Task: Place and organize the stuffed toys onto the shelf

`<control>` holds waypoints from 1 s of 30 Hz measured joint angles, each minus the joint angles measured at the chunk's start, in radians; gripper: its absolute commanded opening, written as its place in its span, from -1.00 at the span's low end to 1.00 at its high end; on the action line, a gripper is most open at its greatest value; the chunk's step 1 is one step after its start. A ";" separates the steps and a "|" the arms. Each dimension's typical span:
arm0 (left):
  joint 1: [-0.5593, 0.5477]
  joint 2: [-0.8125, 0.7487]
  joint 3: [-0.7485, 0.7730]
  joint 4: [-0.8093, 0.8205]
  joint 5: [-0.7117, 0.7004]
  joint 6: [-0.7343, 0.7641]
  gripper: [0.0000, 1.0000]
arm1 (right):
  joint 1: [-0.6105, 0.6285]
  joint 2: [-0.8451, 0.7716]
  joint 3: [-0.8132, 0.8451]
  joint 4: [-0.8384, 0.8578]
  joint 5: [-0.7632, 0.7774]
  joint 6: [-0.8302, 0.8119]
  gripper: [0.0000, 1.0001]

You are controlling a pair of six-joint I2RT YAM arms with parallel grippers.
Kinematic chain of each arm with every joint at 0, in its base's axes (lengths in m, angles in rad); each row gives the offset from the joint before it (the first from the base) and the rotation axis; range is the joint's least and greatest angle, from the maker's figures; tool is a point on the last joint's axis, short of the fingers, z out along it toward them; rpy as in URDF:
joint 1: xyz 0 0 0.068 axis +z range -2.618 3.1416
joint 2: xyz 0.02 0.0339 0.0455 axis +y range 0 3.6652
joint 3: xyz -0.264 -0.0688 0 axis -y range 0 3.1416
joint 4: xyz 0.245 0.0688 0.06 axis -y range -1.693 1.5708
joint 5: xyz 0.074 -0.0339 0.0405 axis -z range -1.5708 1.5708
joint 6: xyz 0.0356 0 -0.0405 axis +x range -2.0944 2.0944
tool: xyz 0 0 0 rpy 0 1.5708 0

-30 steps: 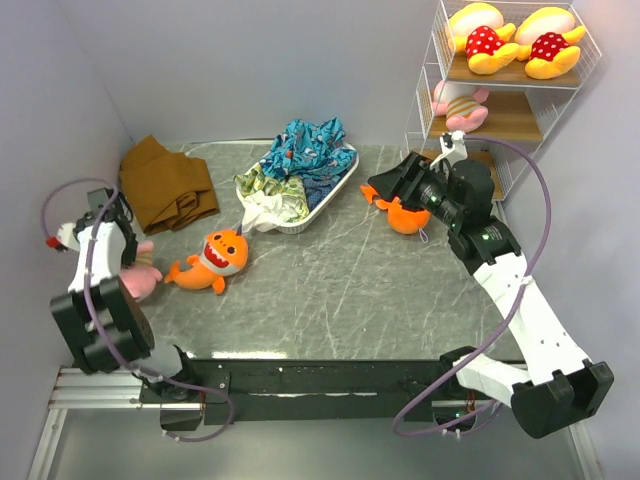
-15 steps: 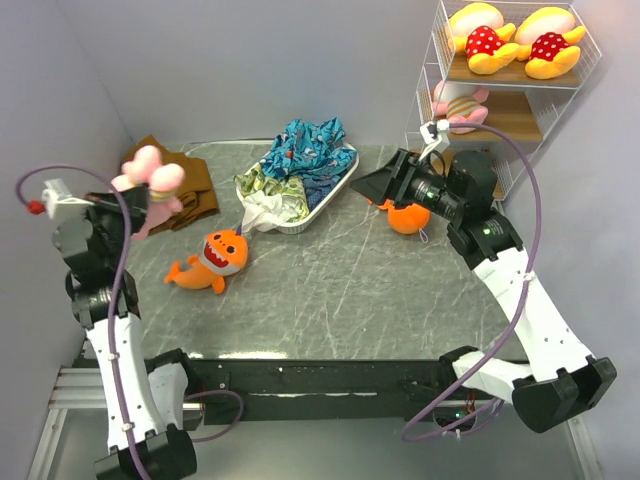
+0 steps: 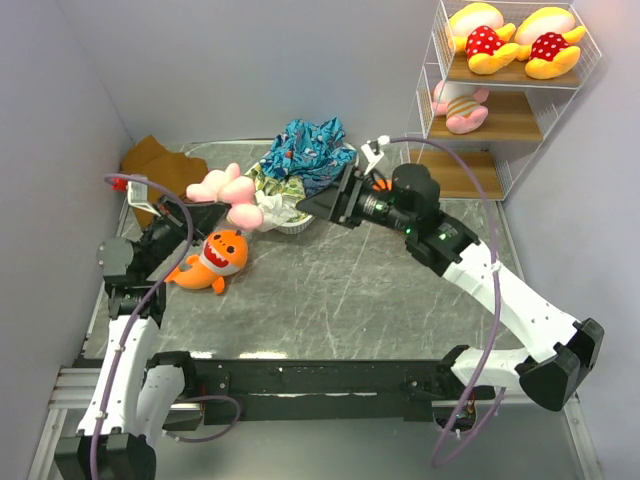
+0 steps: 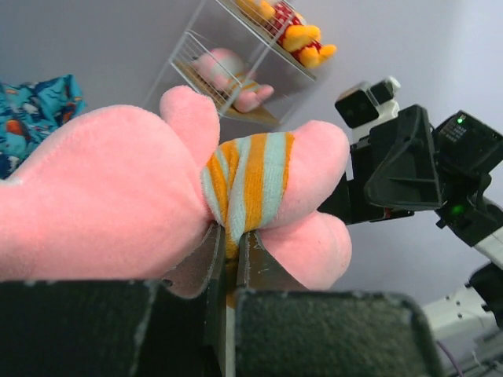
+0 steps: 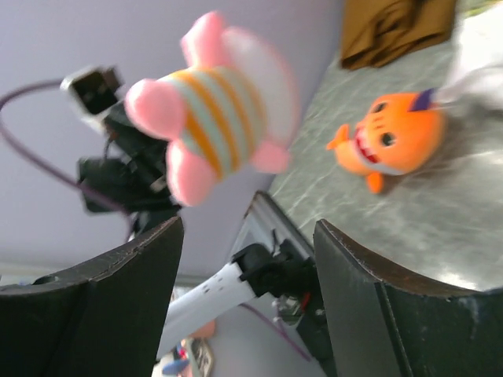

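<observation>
- Shelf (image 3: 512,118) stands at the worktop's (image 3: 350,290) far right corner.
- Two toys (image 3: 482,38) share its top board; a third toy (image 3: 460,105) lies on the middle board.
- Tray (image 3: 290,226), holding the cloth heap (image 3: 305,150), sits far centre; folded cloth (image 3: 150,160) far left.
- Shark toy (image 3: 212,260) lies left, before the tray.

The right gripper (image 5: 247,236) has its 2 dark fingers (image 5: 102,306) wide apart, and nothing is between them. Above the gap, a little toward the left finger, 1 pink toy (image 5: 212,110) with orange and pale blue stripes on its belly is up in the air, blurred. Just behind it is the dark left arm (image 5: 118,177). Above the right finger, 1 orange shark (image 5: 389,141) lies on the grey marbled table (image 5: 440,236). Beyond the shark is a brown cloth (image 5: 397,27).
</observation>
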 measured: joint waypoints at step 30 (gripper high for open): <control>-0.117 0.087 0.063 -0.132 0.060 0.092 0.93 | 0.246 0.259 0.230 -0.081 0.319 -0.525 -0.93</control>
